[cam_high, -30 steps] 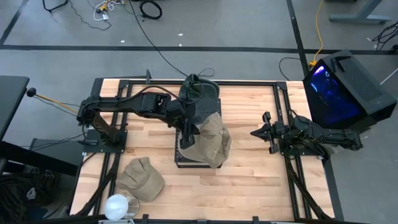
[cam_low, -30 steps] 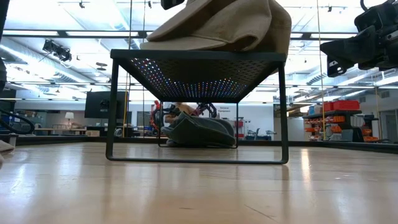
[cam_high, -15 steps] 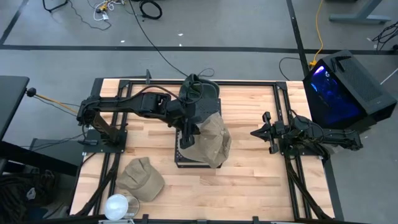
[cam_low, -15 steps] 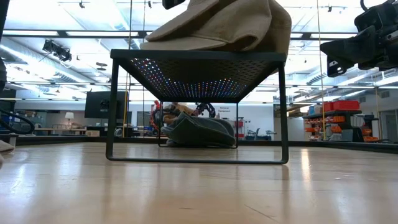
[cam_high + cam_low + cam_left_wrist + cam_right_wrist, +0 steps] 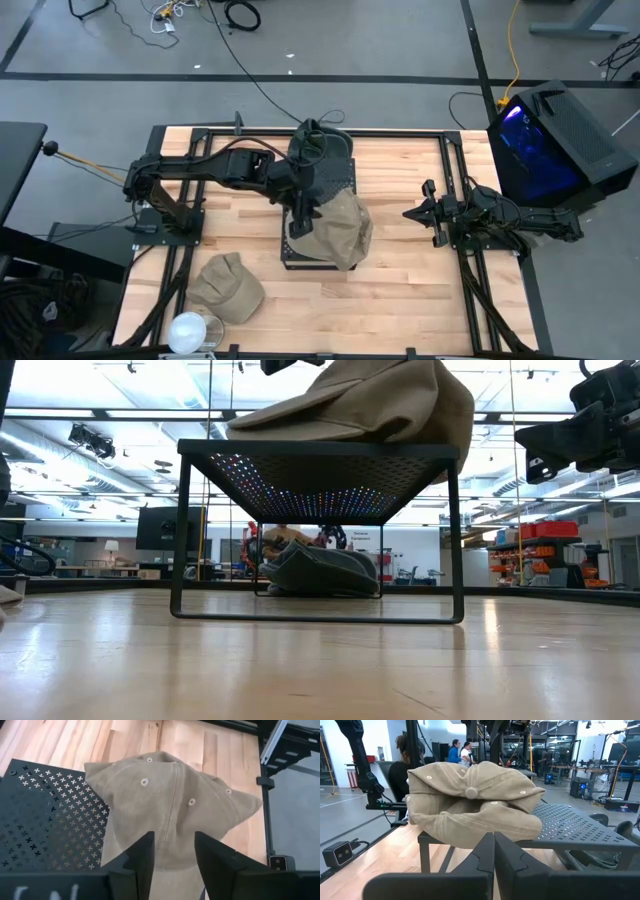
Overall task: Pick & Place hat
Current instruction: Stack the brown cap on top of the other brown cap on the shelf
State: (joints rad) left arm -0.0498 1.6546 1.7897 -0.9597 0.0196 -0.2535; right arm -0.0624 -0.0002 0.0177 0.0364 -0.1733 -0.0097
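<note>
- So the tan hat (image 5: 340, 228) is sitting on the black perforated stand (image 5: 330, 182) in the middle of the bench (image 5: 400, 290), slumped toward the stand's right edge with a bit of it hanging past the rim.
- The left claw (image 5: 303, 222) is right over it with its fingers (image 5: 141, 854) spread, a strip of fabric visible in the gap, nothing pinched. Looks to me like the let-go part of the placing.
- If I were driving: open all the way before moving, then lift straight up. Any sideways drag could snag the corduroy and tug the hat off that edge.
- The right claw (image 5: 412, 213) is parked over the bench's right side, fingers pressed together, holding nothing.
- The hat itself is soft ribbed corduroy, crumpled rather than holding its dome, button on top, little eyelets around the crown.
- There's a second hat (image 5: 227, 285) like it lying on the bench near the front left corner.
</note>
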